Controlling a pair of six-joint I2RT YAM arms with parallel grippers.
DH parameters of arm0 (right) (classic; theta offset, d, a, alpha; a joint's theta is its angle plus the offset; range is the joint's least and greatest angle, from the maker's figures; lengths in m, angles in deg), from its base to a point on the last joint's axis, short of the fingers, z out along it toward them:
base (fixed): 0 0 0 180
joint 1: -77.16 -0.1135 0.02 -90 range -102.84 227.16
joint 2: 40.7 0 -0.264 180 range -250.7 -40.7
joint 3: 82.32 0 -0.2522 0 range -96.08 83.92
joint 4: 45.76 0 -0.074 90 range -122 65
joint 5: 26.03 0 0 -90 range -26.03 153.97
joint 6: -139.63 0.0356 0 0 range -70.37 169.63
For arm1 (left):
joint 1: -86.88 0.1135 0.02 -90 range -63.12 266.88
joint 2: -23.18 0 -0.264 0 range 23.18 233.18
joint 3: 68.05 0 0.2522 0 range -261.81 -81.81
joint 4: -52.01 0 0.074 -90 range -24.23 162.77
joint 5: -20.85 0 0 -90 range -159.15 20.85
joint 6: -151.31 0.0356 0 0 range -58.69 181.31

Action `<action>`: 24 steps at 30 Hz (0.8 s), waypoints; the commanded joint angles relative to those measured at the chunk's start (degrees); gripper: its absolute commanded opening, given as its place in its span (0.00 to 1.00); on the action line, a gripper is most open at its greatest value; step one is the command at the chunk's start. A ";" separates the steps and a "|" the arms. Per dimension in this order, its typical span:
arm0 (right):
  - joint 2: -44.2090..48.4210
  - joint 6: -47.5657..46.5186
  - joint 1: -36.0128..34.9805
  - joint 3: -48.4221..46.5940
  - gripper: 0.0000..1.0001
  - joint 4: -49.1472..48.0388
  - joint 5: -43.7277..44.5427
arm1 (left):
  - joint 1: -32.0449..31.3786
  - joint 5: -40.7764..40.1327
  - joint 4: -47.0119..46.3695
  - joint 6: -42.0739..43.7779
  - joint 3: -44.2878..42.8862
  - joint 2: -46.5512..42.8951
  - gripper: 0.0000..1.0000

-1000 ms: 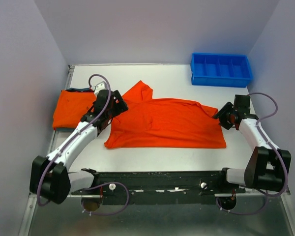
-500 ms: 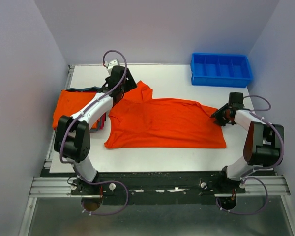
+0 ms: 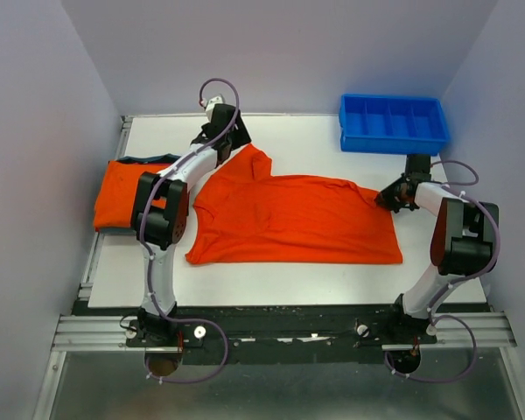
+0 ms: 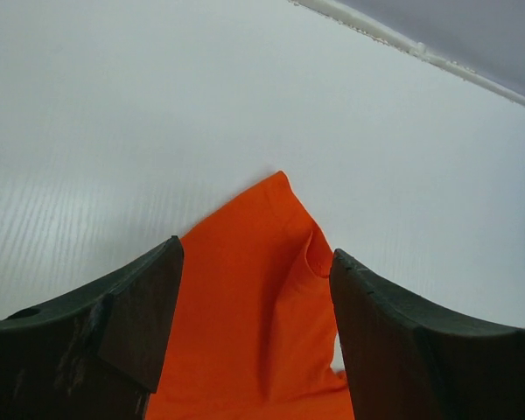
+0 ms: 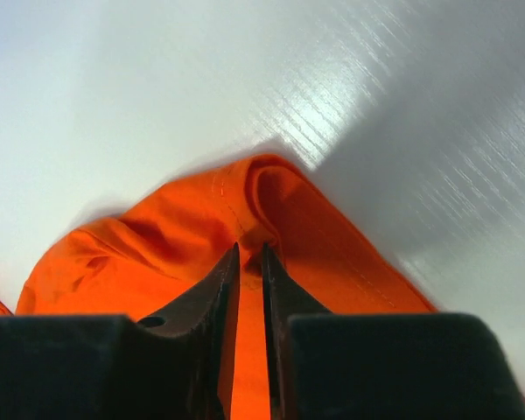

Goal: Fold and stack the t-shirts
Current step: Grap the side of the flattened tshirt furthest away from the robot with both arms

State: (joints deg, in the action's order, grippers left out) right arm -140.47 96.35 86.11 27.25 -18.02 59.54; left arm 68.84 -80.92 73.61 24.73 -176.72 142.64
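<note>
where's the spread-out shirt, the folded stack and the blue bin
spread-out shirt (image 3: 293, 223), top view, middle of its body
folded stack (image 3: 118, 197), top view, top orange layer
blue bin (image 3: 394, 144), top view, near wall

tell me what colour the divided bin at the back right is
The bin is bright blue, clearest in the top external view.

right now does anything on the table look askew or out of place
The spread orange t-shirt lies uneven: one sleeve juts toward the far left, and its right corner bunches where the right claw pinches it. Nothing spilled.
</note>
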 commanded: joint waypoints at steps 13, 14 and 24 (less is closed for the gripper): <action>3.35 -1.10 0.10 -2.57 0.01 0.96 -2.78 | 4.07 6.40 4.56 1.69 -18.38 16.86 0.71; 3.44 -1.10 0.10 -2.75 0.01 1.22 -2.87 | 4.33 7.45 4.30 1.69 -18.46 17.21 0.70; 2.73 -1.89 0.10 -7.84 0.01 4.21 -3.40 | 5.21 20.37 5.25 -0.51 -25.75 24.50 0.63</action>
State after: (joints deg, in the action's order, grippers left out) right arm -138.50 95.83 86.11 22.03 -16.10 56.81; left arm 74.26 -69.01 77.80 24.82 -197.68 162.95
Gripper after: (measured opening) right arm 0.011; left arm 0.668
